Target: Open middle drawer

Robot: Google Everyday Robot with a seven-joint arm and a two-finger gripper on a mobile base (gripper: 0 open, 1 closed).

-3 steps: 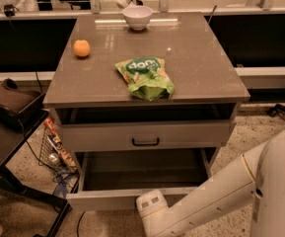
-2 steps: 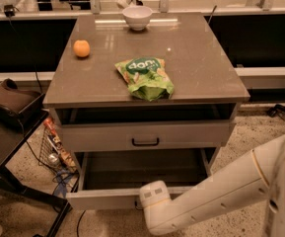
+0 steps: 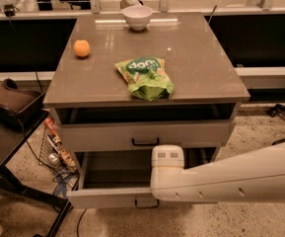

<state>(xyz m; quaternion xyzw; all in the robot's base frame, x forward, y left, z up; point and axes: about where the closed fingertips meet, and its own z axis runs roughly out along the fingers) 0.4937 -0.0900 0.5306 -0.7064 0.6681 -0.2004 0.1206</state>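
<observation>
I am looking down on a grey cabinet as the robot's white arm is reaching in from the right, ending in the claw (image 3: 167, 158). The claw is now hanging above the middle drawer (image 3: 105, 198), having lifted off the black handle (image 3: 146, 204) where it was sitting a second ago. I cannot tell whether it is clenched or released. The middle drawer is standing pulled well out, below and left of the claw, showing its grey inside and sliding no further. I am judging the opening done and the arm backing away. Beyond the claw, a green snack bag (image 3: 146, 77), an orange (image 3: 81, 48) and a white bowl (image 3: 137, 17) are sitting on the surface (image 3: 201, 68).
</observation>
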